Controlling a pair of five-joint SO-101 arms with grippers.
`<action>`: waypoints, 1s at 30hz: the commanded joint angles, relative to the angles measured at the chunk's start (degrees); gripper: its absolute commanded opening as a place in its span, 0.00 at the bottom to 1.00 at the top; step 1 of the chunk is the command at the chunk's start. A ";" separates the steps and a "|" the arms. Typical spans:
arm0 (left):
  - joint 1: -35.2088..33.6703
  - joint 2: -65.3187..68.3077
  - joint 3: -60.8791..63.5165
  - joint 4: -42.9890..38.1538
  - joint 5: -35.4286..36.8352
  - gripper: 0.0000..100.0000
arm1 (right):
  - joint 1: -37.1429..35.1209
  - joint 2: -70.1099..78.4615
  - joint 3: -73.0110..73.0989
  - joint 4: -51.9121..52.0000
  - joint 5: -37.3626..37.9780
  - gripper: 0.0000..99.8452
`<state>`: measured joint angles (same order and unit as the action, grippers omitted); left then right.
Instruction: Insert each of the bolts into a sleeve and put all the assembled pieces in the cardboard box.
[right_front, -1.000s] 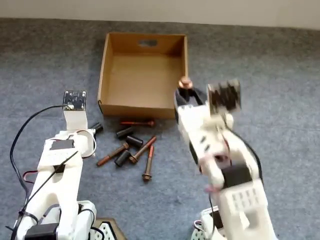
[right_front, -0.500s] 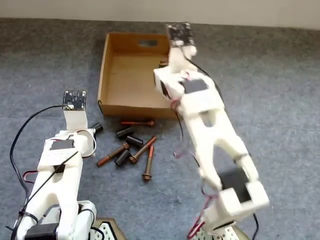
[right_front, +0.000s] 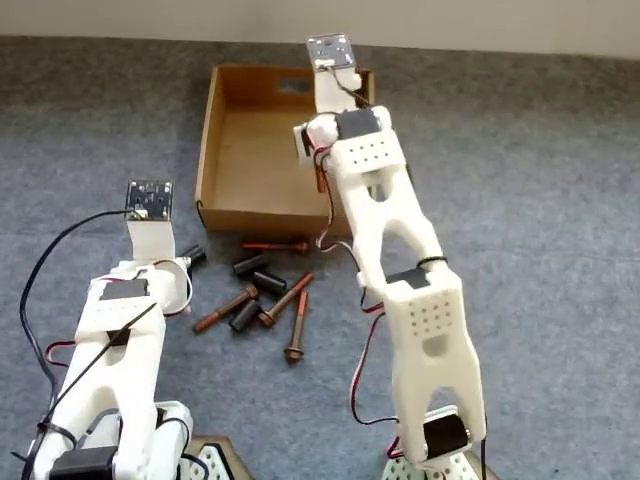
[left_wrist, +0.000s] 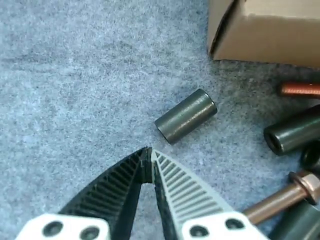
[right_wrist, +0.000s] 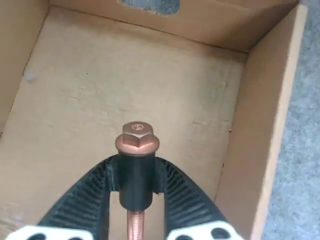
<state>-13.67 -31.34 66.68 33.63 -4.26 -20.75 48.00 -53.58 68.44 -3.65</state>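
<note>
**Copper bolt in its sleeve, poised over the box**

Copper-coloured, the bolt (right_wrist: 137, 138) runs through a dark sleeve (right_wrist: 136, 186), with its hex head seated against one end and its shank poking out of the other. The right end effector (right_wrist: 136, 169) holds this pair, jaws narrowed onto the sleeve from both sides. The piece hangs within the outline of the cardboard box (right_wrist: 262, 95), over bare box floor and nearer one side wall than the middle. How high it is above that floor I can't quite judge from these angles.

The step in hand looks like the release. It would go best if the arm lowers first, so the piece neither bounces nor lets the bolt slip back out of the sleeve. It should stay off the near wall and open the jaws just enough to let the sleeve go. Lifting straight out afterwards avoids catching the rim.

Outside the box, by its front wall on the grey desk (right_front: 560, 200), loose bolts (right_front: 274, 244) and loose sleeves (right_front: 250, 265) wait for assembly. The left end effector (left_wrist: 150, 156) has its jaws pressed together on nothing. Its tips sit near a lone sleeve (left_wrist: 186, 116) lying on its side, not touching it.
</note>
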 joint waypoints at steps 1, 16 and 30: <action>0.04 -0.13 -0.22 -0.88 -0.26 0.01 | -0.04 3.65 -8.92 1.80 -0.70 0.01; 0.04 -0.13 -0.22 -0.88 -0.26 0.01 | -0.04 13.14 -21.41 10.59 -0.70 0.01; 0.04 -0.31 -0.22 -0.88 -0.26 0.01 | -0.31 15.43 -21.67 10.51 -0.79 0.01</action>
<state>-13.67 -31.34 66.68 33.63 -4.26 -20.75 64.62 -71.69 78.90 -4.00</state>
